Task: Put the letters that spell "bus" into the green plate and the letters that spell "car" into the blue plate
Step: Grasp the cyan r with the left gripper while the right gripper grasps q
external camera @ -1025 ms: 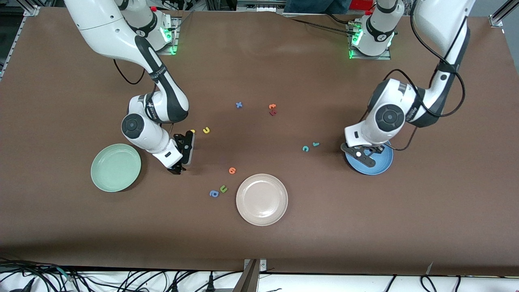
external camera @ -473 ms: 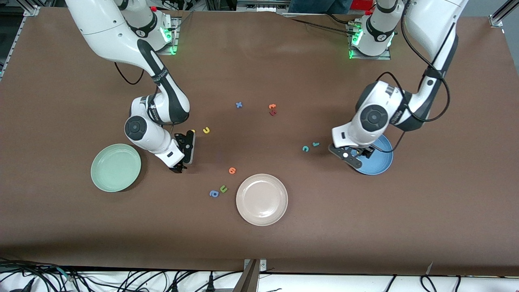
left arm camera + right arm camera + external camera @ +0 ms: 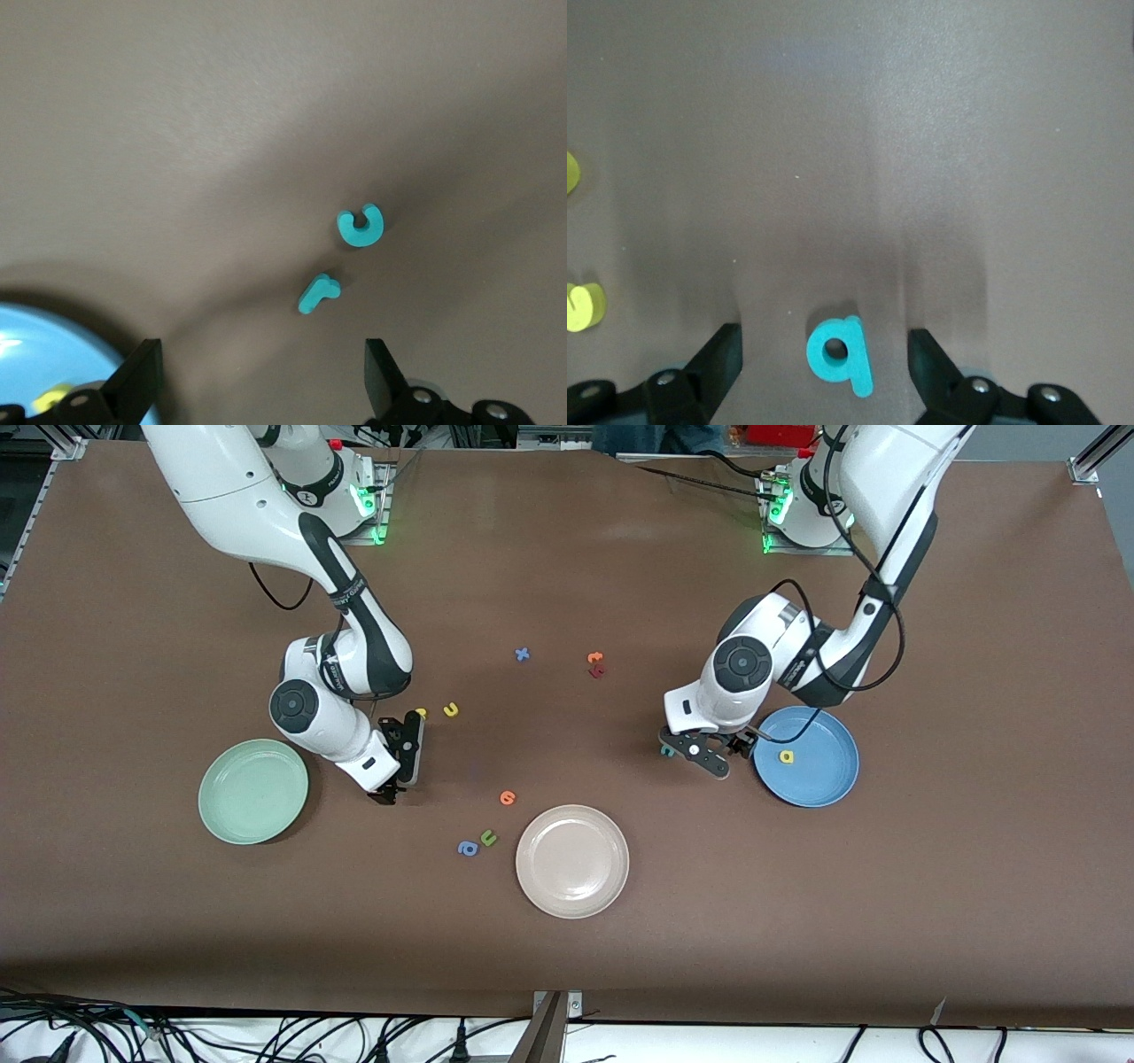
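With the yellow a (image 3: 786,756) lying in the blue plate (image 3: 828,779), the left gripper (image 3: 706,753) hangs wide over the teal c (image 3: 360,225) and r (image 3: 318,294), while the right gripper (image 3: 396,766) straddles the teal b (image 3: 840,352), jaws apart, needing to lower and close; the green plate (image 3: 253,790) holds nothing.

Brown table (image 3: 567,974); black cables (image 3: 266,1036) along white near edge.

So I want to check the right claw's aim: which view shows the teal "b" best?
The right wrist view: the teal "b" lies flat on the table between the open right claw's fingers. In the front view the arm hides it; the left wrist view doesn't show it.
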Controlling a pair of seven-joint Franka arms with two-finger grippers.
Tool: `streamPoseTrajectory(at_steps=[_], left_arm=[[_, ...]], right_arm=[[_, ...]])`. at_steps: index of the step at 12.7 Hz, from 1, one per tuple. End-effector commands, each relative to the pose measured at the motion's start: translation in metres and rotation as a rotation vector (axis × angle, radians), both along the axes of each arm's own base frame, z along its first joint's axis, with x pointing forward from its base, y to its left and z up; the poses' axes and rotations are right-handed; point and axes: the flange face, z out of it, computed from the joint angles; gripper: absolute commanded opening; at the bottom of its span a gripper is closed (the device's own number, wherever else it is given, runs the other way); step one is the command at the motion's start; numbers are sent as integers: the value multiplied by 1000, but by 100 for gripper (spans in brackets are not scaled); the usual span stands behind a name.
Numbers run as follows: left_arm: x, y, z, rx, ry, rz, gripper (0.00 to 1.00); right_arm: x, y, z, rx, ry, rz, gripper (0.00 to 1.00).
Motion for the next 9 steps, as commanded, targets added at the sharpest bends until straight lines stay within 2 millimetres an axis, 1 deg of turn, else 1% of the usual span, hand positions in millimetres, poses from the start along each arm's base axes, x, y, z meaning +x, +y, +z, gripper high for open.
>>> streamPoseTrajectory(at_steps=[1,2,3,4,5,6,7,8,9], left_arm=[[-1,-15,-24,-3,-12,-44,92],[-1,-14,-30,0,-14,-53,85],[-3,-15,-39,3,-3,-57,85],[-3,-16,-43,-5,-6,-57,82],[-4,-14,-46,-8,-6,-55,79],[-4,-14,-46,-9,-6,-55,72],[-5,-15,-50,-8,0,-57,66],[-4,-15,-50,-9,-1,-55,55],[-4,-14,-51,-9,1,-52,44]], right_arm=[[-5,-8,-16,-17,4,11,84],[-4,-8,-15,-16,1,12,84],[-5,-8,-17,-17,2,12,80],[-5,-8,-17,-17,2,12,69],[-4,-8,-17,-16,-1,10,64],[-4,-8,-17,-16,-2,10,57],[-4,-8,-17,-16,-2,8,44],[-4,-8,-17,-16,-2,8,31],[-4,-8,-17,-16,-2,8,22]])
